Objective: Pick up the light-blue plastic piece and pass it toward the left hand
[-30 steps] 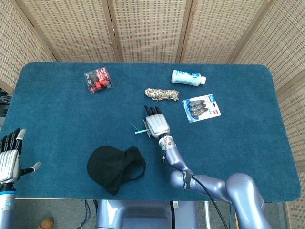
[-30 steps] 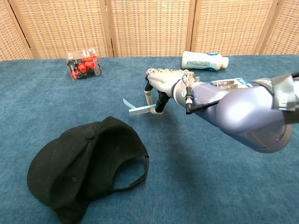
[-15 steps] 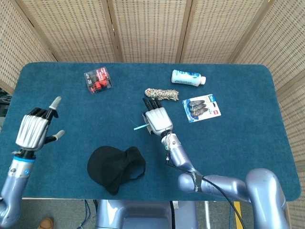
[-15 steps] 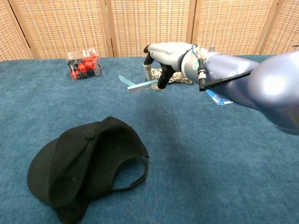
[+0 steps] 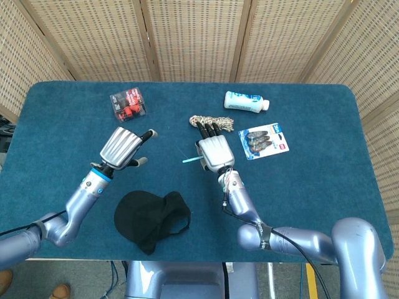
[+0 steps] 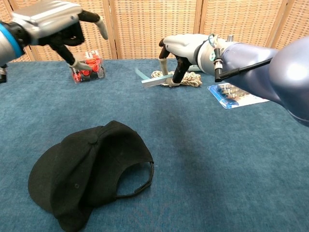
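Note:
My right hand (image 5: 213,151) (image 6: 182,48) hangs above the middle of the table and pinches the light-blue plastic piece (image 5: 190,160) (image 6: 152,80), a thin strip that sticks out to the left of the hand, clear of the cloth. My left hand (image 5: 122,147) (image 6: 50,24) is raised over the left half of the table with its fingers half closed and nothing in them. A gap of bare cloth separates it from the strip's free end.
A black cap (image 5: 149,218) (image 6: 87,171) lies near the front edge. At the back lie a clear pack of red parts (image 5: 129,104) (image 6: 86,67), a coil of rope (image 5: 212,122) (image 6: 190,78), a white bottle (image 5: 246,101) and a blister pack (image 5: 263,141) (image 6: 236,94).
The right hand lifted the strip off the table and carried it up and back. The left hand swung in from the far left edge toward the middle.

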`<action>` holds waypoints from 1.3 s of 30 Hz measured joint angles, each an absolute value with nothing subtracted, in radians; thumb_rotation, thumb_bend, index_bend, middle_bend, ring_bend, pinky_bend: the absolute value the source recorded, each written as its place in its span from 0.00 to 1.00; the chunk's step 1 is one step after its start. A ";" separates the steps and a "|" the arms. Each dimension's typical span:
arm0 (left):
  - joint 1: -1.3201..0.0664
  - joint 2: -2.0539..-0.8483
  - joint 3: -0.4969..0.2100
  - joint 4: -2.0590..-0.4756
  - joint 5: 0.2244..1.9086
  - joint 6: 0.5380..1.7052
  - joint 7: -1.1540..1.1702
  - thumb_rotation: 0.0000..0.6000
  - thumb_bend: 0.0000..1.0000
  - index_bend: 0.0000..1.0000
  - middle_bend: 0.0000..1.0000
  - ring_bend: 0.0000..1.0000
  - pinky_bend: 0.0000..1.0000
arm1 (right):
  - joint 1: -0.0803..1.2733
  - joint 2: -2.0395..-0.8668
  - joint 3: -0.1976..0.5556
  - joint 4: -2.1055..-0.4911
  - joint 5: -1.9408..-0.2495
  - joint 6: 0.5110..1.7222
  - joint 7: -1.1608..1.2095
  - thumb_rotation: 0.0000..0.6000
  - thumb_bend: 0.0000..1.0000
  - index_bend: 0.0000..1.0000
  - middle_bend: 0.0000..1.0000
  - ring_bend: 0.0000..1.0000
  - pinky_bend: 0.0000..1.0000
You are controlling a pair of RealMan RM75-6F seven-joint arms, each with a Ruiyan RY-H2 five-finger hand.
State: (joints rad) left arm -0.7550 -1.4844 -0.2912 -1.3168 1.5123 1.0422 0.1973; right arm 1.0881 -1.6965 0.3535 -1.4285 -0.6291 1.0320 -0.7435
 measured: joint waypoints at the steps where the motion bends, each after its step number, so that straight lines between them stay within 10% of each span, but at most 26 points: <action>1: -0.764 -1.494 -0.292 -1.312 1.506 1.037 0.206 1.00 0.03 0.38 1.00 0.98 0.93 | 1.088 -1.696 0.353 -1.429 -0.628 1.032 -0.743 1.00 0.52 0.69 0.00 0.00 0.00; 39: -0.953 -1.834 -0.283 -0.944 1.428 1.044 0.133 1.00 0.29 0.52 1.00 0.98 0.93 | 1.073 -1.655 0.321 -1.478 -0.631 1.050 -0.705 1.00 0.55 0.69 0.00 0.00 0.00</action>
